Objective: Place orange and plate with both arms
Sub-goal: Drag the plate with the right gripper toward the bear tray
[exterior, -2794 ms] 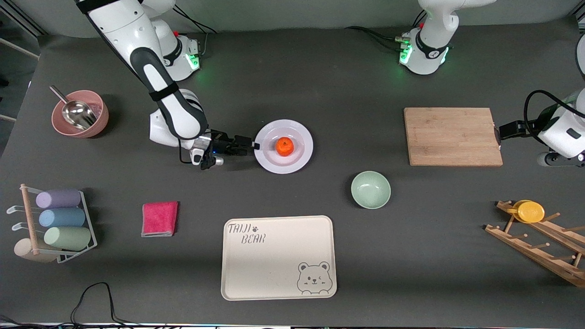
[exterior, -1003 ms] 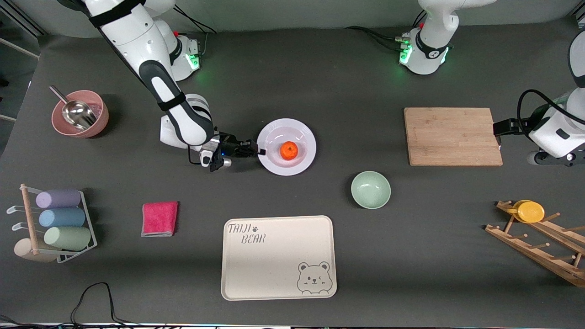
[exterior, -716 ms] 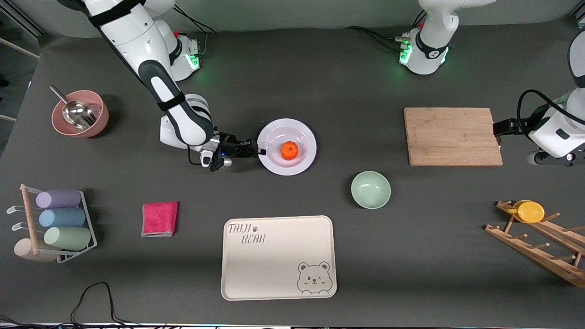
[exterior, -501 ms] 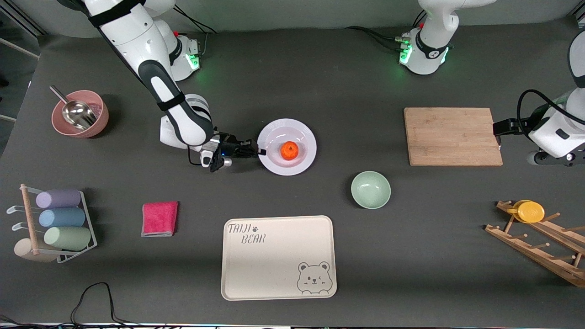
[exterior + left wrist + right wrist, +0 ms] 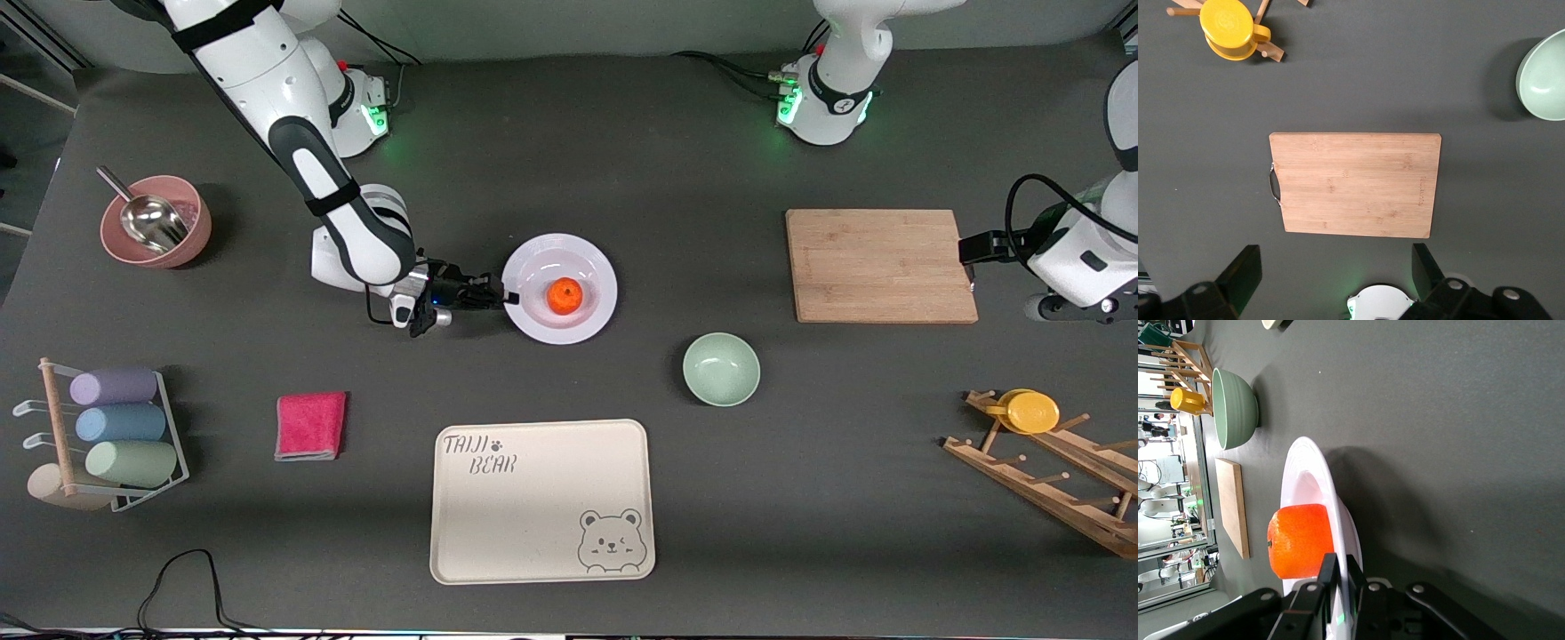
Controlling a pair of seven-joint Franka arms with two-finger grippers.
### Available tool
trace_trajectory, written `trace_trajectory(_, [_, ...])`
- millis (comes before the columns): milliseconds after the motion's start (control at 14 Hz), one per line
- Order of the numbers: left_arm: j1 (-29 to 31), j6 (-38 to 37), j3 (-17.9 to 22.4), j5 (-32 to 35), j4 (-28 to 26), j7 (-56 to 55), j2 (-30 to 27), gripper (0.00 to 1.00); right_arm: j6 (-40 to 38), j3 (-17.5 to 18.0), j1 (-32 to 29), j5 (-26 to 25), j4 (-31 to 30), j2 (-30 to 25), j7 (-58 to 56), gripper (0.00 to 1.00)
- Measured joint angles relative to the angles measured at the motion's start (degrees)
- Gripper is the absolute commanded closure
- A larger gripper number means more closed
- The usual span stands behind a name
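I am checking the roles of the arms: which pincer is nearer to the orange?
Right. The right pincer grips the rim of the plate that holds the orange; the left pincer is over the table past the cutting board.

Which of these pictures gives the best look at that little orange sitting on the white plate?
The right wrist view: the orange looks largest there, seen from the side on the plate, just past the right tool clamping the rim. The front view shows it small from above. The left wrist view misses it.
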Motion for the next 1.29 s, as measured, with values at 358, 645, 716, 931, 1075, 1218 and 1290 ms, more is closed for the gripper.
trace_trajectory(358, [0.0,-0.07,0.0,0.0,0.0,-0.04,0.03,0.0,0.98,0.95,0.05,0.05,2.63,-0.11,5.03,1.0])
trace_trajectory(645, [0.0,-0.67,-0.01,0.0,0.0,-0.06,0.03,0.0,1.46,1.12,0.07,0.05,4.97,-0.3,8.83,1.0])
trace_trajectory(716, [0.0,-0.7,-0.01,0.0,0.0,-0.06,0.03,0.0,1.49,1.14,0.07,0.05,5.49,-0.3,9.53,1.0])
trace_trajectory(931, [0.0,-0.7,-0.01,0.0,0.0,-0.06,0.03,0.0,1.62,1.2,0.08,0.05,6.85,-0.34,11.78,1.0])
trace_trajectory(1075, [0.0,-0.72,-0.01,0.0,0.0,-0.06,0.03,0.0,1.74,1.24,0.08,-0.1,8.16,-0.39,13.46,1.0])
trace_trajectory(1218, [0.0,-0.77,0.0,0.0,0.0,-0.06,0.03,0.0,1.93,1.24,0.07,-3.26,11.27,-0.47,18.12,1.0])
trace_trajectory(1290, [0.0,-0.77,0.0,0.0,0.0,-0.06,0.03,0.0,2.01,1.19,0.05,-7.08,12.99,-0.48,22.6,1.0])
